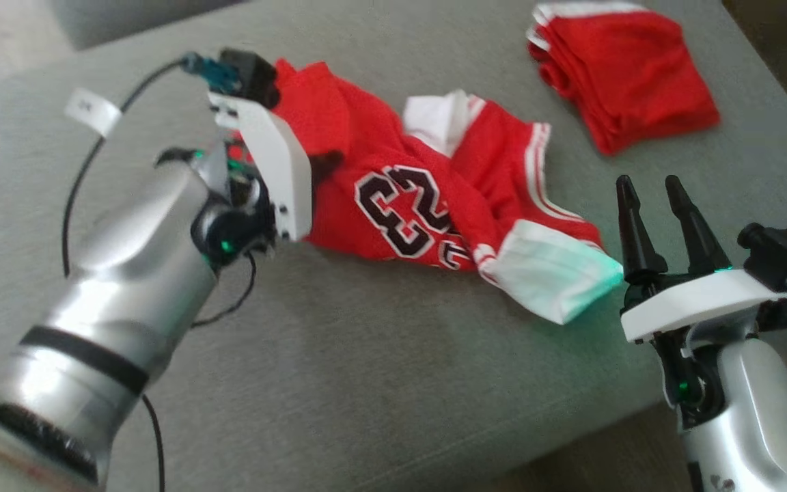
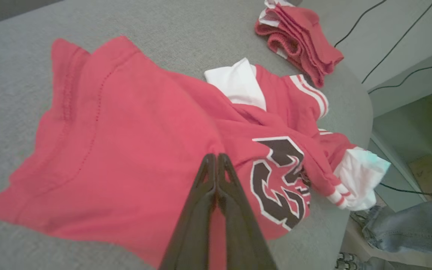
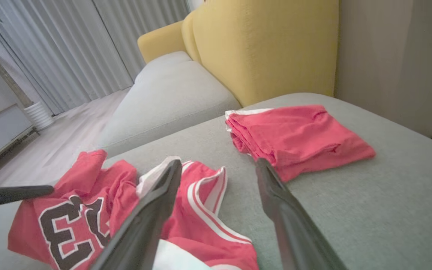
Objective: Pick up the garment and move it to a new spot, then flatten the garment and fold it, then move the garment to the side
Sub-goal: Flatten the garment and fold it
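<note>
Evidently, in the head view, the red jersey point(image 1: 393, 205) is being seen lying crumpled in the middle of the grey cushion point(image 1: 366, 369). Its left end is being pinched by the left gripper point(image 1: 325, 165), whose fingers are being pressed together. The right gripper point(image 1: 647, 188) is being held spread and empty just beside the white-trimmed end of the jersey. Only a thin pinch is probably being relied on, so the cloth could be lost while it is being lifted. With one end alone being raised, the rest could be dragged towards the folded red garment point(image 1: 629, 75), which is lying well apart at the far right corner, or off the near edge.

In the left wrist view, the closed tips are being set on a smooth red panel beside the black numerals edged in white. Whether one layer or several are being caught cannot be told. A single layer being taken would be leaving the garment twisted and harder to flatten.

In the right wrist view, the spread fingers are being pointed over the striped white-and-red trim. The jersey is being shown bunched and twisted, with white lining turned out, hems overlapping and nothing yet flattened.
</note>
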